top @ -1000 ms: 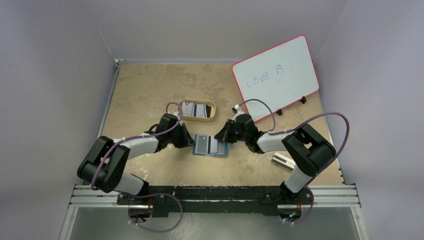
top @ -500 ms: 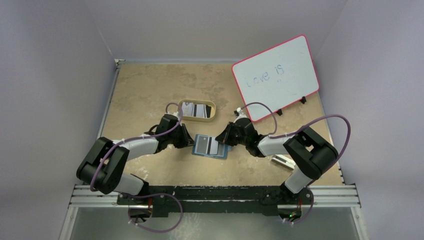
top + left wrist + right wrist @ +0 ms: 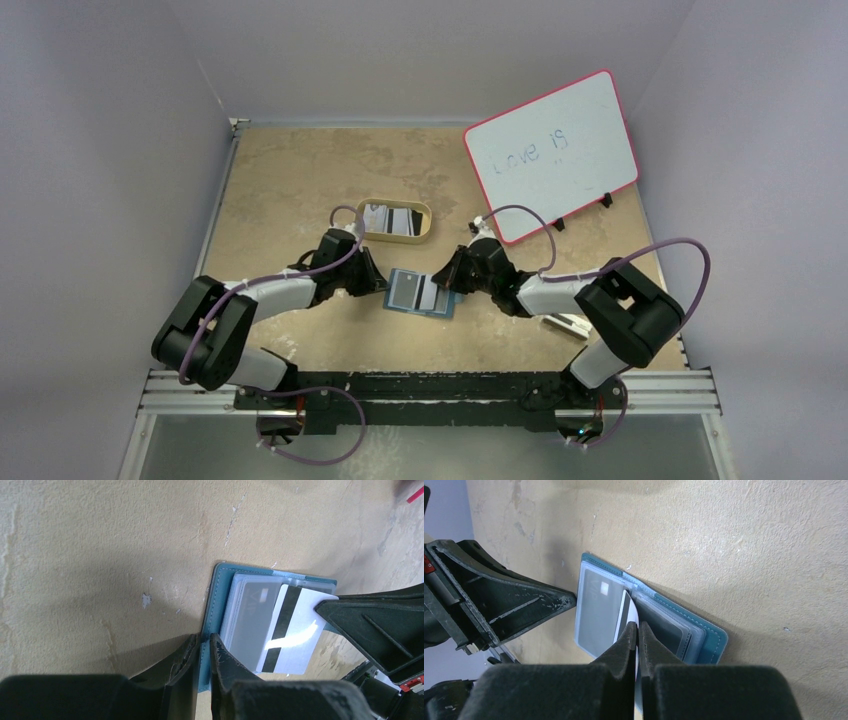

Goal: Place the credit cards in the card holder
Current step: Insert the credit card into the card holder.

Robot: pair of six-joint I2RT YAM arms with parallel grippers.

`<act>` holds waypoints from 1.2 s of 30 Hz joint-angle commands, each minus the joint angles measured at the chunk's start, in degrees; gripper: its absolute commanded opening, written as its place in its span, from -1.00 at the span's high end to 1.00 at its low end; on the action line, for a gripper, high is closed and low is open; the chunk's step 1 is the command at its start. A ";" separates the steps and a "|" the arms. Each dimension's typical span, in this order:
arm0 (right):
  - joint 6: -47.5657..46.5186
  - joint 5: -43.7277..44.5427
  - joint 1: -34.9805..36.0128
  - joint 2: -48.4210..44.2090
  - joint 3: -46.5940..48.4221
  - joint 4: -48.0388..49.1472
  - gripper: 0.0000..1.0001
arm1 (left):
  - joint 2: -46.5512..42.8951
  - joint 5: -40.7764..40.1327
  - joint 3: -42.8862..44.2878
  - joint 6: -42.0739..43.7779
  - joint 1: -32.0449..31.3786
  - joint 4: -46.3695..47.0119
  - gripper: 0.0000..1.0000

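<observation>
Right gripper is pinching a white, dark-striped credit card edge-on, jaws closed tight on it. Card is overlapping the clear pockets of the open card holder, which is lying mid-frame in the top view. Left gripper is clamping the holder's teal edge, jaws nearly closed.

The left arm and right arm bend inward, low, wrists facing. The left hand pinches with a slim gap; the right hand is clamped tight.
</observation>
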 commanded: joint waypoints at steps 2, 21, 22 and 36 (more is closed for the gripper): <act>-1.13 1.46 0.54 2.05 0.26 -2.83 1.00 | 1.94 -6.54 -2.98 1.62 0.16 -6.59 0.74; 1.05 4.36 0.63 5.60 3.07 1.76 1.00 | -4.41 -2.99 -6.42 -5.03 -0.45 -2.32 0.75; 1.19 4.71 0.63 5.33 2.95 2.09 1.00 | -4.47 -2.73 -6.83 -5.55 -0.46 -1.79 0.75; 1.65 2.47 1.25 9.77 4.45 5.09 1.00 | -5.38 -0.98 -11.27 -13.62 -2.65 8.81 0.78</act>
